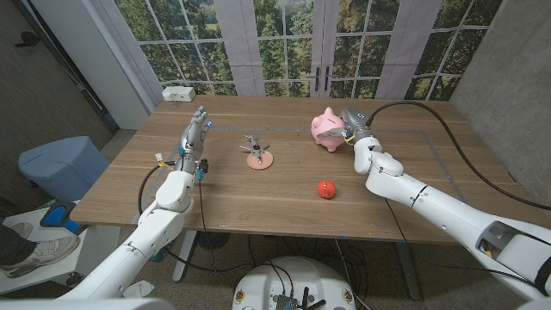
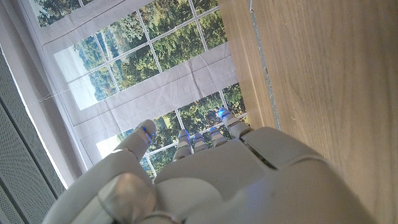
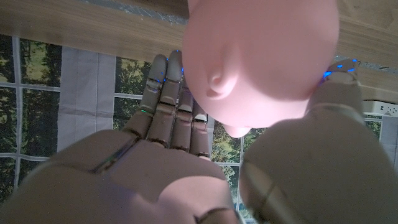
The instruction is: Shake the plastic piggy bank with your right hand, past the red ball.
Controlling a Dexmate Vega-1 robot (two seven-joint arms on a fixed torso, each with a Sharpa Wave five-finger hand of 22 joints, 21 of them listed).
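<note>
Right hand is closed around the pink plastic piggy bank at the far right-centre of the wooden surface; in the right wrist view the fingers lie along one side of the pig's body and the thumb presses the opposite side, so the bank is clamped between them. From the head view the bank looks level with or slightly above the surface; whether its feet touch the wood cannot be told. The right arm reaches in from the near right corner, a black cable looping behind it across the surface. The red ball sits on the surface nearer the robot than the bank, well apart from it and just left of the right forearm. Left of the bank, toward mid-surface, a small pink disc with a metal-looking object on top lies by itself; its details are too small to read. Left hand is over the left part of the surface, fingers extended and lying close together, holding nothing; the left wrist view shows its fingers straight beside the wood. A white box sits at the far left corner. A blue bin stands on the floor to the left.
</note>
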